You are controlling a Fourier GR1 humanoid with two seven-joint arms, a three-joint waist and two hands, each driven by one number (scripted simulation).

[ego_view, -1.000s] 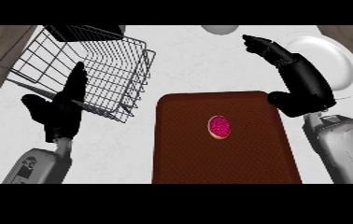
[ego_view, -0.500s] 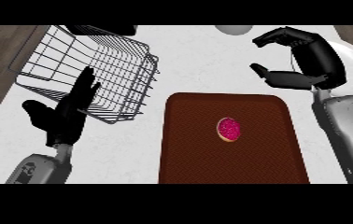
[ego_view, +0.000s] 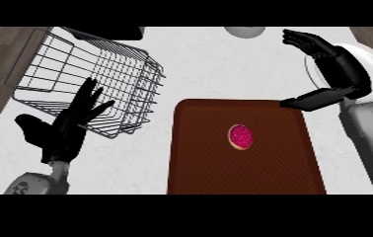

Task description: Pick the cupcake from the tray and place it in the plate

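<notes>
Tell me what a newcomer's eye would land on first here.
The pink-topped cupcake stands out, alone on the dark brown tray at lower centre. Left of the tray sits a wire basket, with the left robot hand open in front of it. The right robot hand is open at the upper right, over the white plate.

The brown tray [ego_view: 244, 152] lies flat with only the cupcake [ego_view: 241, 137] on it, so there is bare room all round the cake from above; the wire basket [ego_view: 87, 83] stands tall off to the tray's back left, leaving that side open; the left hand [ego_view: 65, 127] rests open against the basket's near corner; the right hand [ego_view: 331, 68], fingers spread, hangs over the plate [ego_view: 362, 53] and covers much of it; white counter [ego_view: 211, 68] between basket and plate lies open; a pale round object [ego_view: 244, 31] sits at the far edge.
</notes>
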